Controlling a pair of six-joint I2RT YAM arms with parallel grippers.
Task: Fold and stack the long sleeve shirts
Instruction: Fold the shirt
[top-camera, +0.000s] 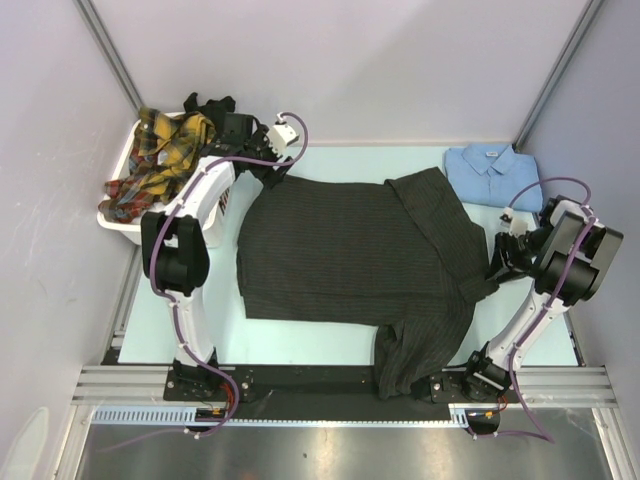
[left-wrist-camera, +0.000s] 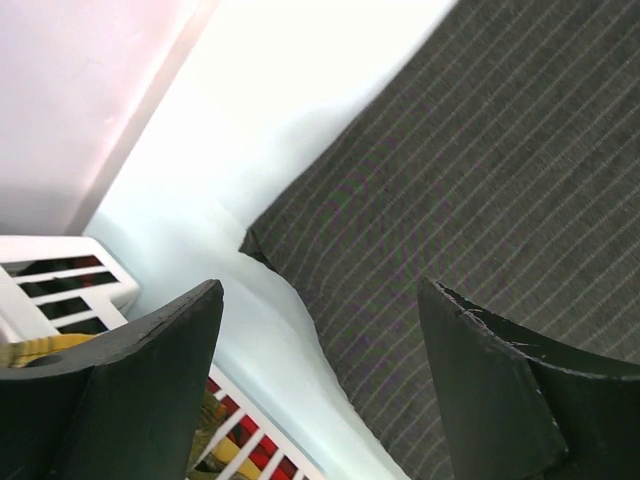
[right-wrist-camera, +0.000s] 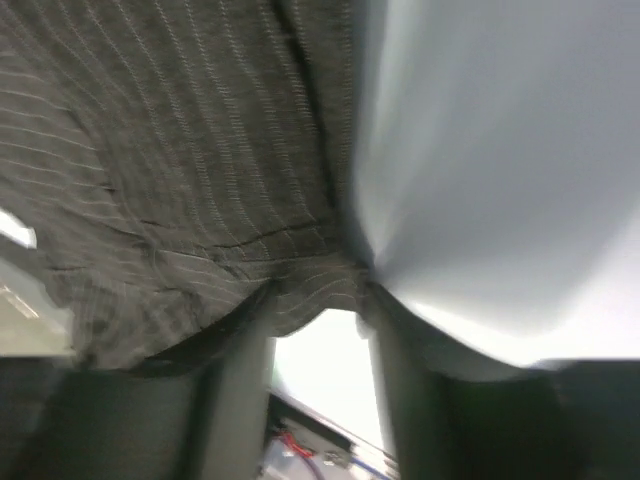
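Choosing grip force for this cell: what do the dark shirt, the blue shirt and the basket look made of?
Dark shirt: thin woven cloth, matte, fine pale pinstripes; it drapes and creases softly.
Blue shirt: plain matte cloth, neatly folded, collar keeping shape; fibre unclear.
Basket: white rigid-looking plastic, smooth, with moulded slots.

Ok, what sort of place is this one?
Probably a lab test cell, not a home: plain partition walls, a left arm and right arm bolted to a metal rail at the table edge, and a laundry basket beside a spread pinstriped shirt.
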